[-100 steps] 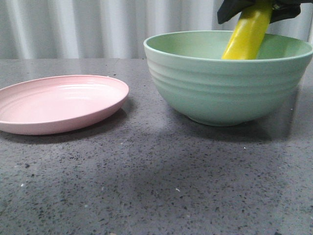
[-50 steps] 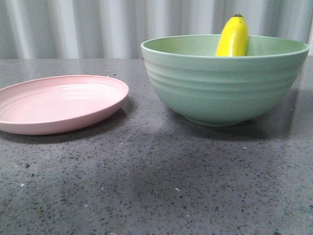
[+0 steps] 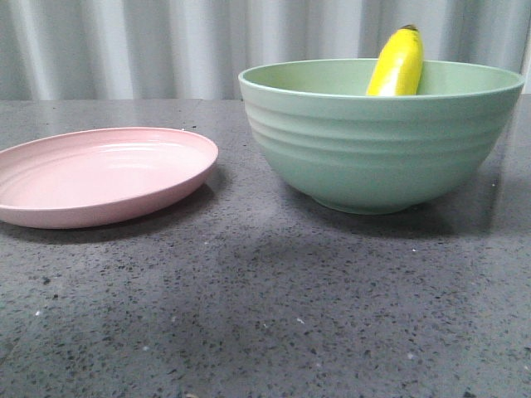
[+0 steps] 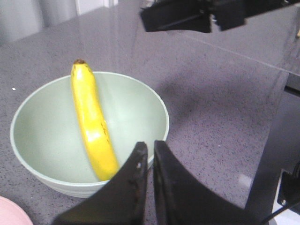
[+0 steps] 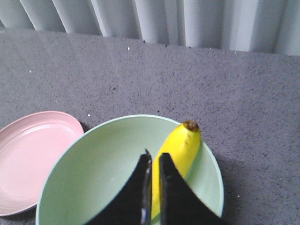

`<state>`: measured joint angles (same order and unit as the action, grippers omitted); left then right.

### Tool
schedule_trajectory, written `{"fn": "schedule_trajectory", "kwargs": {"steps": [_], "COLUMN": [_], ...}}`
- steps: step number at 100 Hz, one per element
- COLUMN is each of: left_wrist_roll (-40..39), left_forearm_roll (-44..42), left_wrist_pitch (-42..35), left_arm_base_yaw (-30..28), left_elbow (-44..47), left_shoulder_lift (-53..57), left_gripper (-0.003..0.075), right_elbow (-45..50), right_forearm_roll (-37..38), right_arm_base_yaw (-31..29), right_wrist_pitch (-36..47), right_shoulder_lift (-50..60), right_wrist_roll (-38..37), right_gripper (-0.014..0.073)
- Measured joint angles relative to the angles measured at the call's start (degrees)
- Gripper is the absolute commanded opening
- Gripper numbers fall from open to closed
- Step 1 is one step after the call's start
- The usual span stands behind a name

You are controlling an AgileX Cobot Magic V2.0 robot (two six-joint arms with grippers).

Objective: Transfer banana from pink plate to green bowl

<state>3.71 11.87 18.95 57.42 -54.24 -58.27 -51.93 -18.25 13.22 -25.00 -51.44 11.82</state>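
Observation:
The yellow banana (image 3: 398, 62) leans inside the green bowl (image 3: 373, 149) on the right of the table, its dark tip poking above the far rim. The pink plate (image 3: 99, 178) lies bare to the bowl's left. Neither gripper shows in the front view. In the left wrist view my left gripper (image 4: 149, 145) is shut and holds nothing, raised beside the bowl (image 4: 131, 108) with the banana (image 4: 91, 122) lying in it. My right gripper (image 5: 155, 157) hangs shut above the bowl (image 5: 93, 173), apart from the banana (image 5: 183, 145) below it; the plate (image 5: 28, 154) lies alongside.
The grey speckled tabletop (image 3: 265, 315) runs back to a white pleated curtain (image 3: 124, 50). The left wrist view shows the right arm's black body (image 4: 187, 16) overhead and a black post (image 4: 276, 154) past the table's edge.
A second ago my right gripper held the banana upright in the bowl. It has let go and risen out of the front view; the banana now leans on the bowl's wall.

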Motion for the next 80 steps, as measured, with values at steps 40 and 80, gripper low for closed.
{"fn": "schedule_trajectory", "kwargs": {"steps": [40,80], "left_wrist_roll": [0.0,0.0], "left_forearm_roll": [-3.1,-4.5], "left_wrist_pitch": [-16.1,-24.1], "left_arm_base_yaw": [0.0,0.0], "left_elbow": [21.9,41.5], "left_shoulder_lift": [18.0,31.2], "left_gripper": [-0.0020,-0.0020], "right_elbow": [21.2,40.1], "right_forearm_roll": [0.0,0.0], "right_arm_base_yaw": [0.0,0.0], "right_wrist_pitch": [16.2,26.0], "right_shoulder_lift": [19.8,32.9], "right_wrist_roll": [1.8,1.9], "right_gripper": [-0.0065,-0.0065]}}
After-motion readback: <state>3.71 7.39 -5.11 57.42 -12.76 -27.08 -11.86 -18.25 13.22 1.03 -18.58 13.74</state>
